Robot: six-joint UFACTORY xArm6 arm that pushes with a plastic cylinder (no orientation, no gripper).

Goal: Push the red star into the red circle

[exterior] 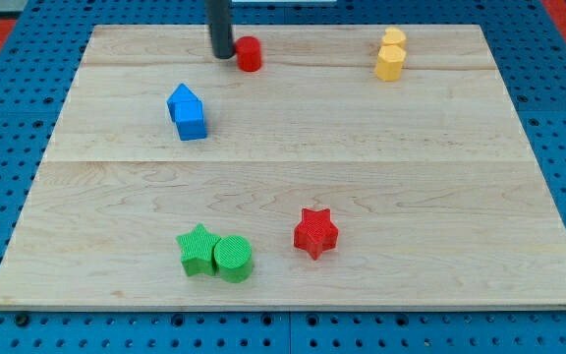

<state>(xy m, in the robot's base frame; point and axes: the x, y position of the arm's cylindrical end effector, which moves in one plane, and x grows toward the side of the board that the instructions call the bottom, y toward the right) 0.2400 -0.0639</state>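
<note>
The red star (315, 233) lies on the wooden board toward the view's bottom, right of centre. The red circle (250, 53), a short red cylinder, stands near the view's top, left of centre. My tip (223, 55) comes down from the top edge as a dark rod and rests just left of the red circle, close to or touching it. The star is far from the tip, down the board and a little to the right.
Two blue blocks (187, 112), a triangle and a cube, sit together left of centre. Two yellow blocks (391, 55) stand together at the top right. A green star (198, 249) and a green circle (233, 259) touch near the bottom edge.
</note>
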